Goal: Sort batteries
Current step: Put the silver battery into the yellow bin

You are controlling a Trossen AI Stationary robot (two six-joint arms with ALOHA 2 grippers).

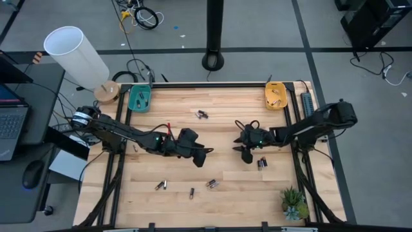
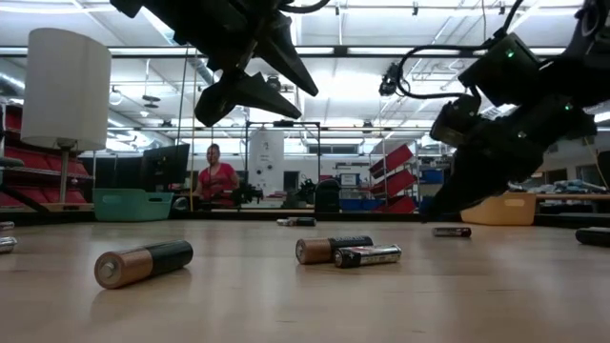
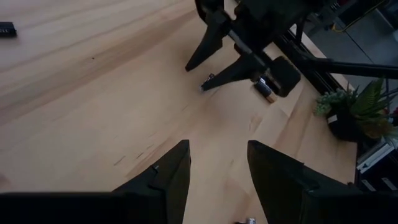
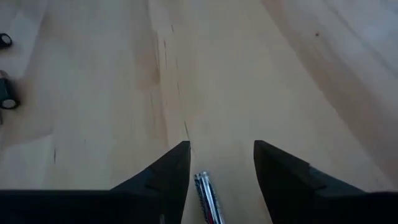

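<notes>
The batteries lie scattered loose on the wooden bench [image 1: 148, 193]: three near the far middle [image 1: 202, 115], three just beside the right pincer [image 1: 261, 163], and three lots toward the near edge, a pair at [image 1: 160, 185], a single cell at [image 1: 192, 193] and another pair at [image 1: 212, 183]. A few more already rest in the teal tray [image 1: 140, 98] and the orange tray [image 1: 277, 95] at the far corners. The left pincer [image 1: 207, 156] hangs above the bench near the middle with its fingers spread and nothing between them. The right pincer [image 1: 246, 154] is likewise released and empty, held low over the bench, and its wrist view shows a slim silvery cell [image 4: 208, 196] lying lengthwise in the gap between its fingers. Each cell looks to be a small, rigid metal cylinder, light for these arms, smooth-skinned and free to roll on the flat wood. The safest hold is probably across the barrel at mid-length, fingers closing square to the long axis so the cell cannot squirt out endwise. Where two lie touching, a pinch may catch both or nudge one rolling away. Crushing seems unlikely; slipping is the likelier trouble.
</notes>
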